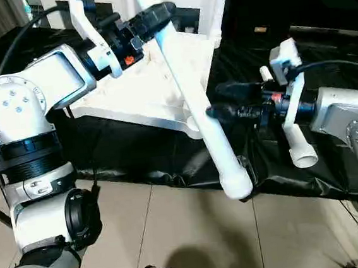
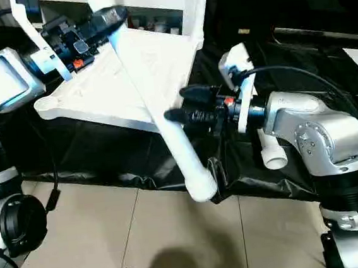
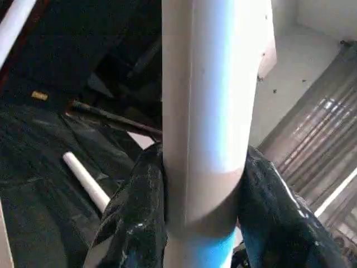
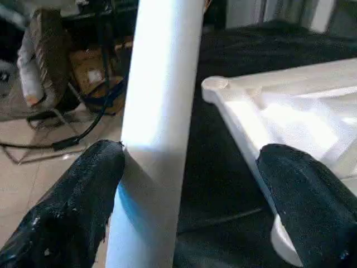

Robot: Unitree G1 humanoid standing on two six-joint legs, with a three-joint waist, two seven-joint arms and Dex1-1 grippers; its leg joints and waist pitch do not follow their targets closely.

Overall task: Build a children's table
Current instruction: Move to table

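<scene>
The white table top (image 1: 138, 87) lies underside up on the black-draped surface, with a round corner socket (image 4: 215, 84) at its near corner. A long white leg (image 1: 197, 116) slants from above the top down past its near edge and out over the floor. My left gripper (image 1: 155, 14) is shut on the leg's upper end, with a black finger pressed on each side of the tube (image 3: 203, 111). My right gripper (image 1: 218, 102) stands open around the middle of the leg. One fingertip (image 4: 92, 167) touches the tube and the other (image 4: 295, 178) is well clear of it.
A second white leg (image 1: 298, 143) lies on the black cloth (image 1: 168, 154) under my right wrist. White furniture (image 2: 154, 3) stands behind the table top. Tiled floor (image 1: 176, 235) lies below the near edge.
</scene>
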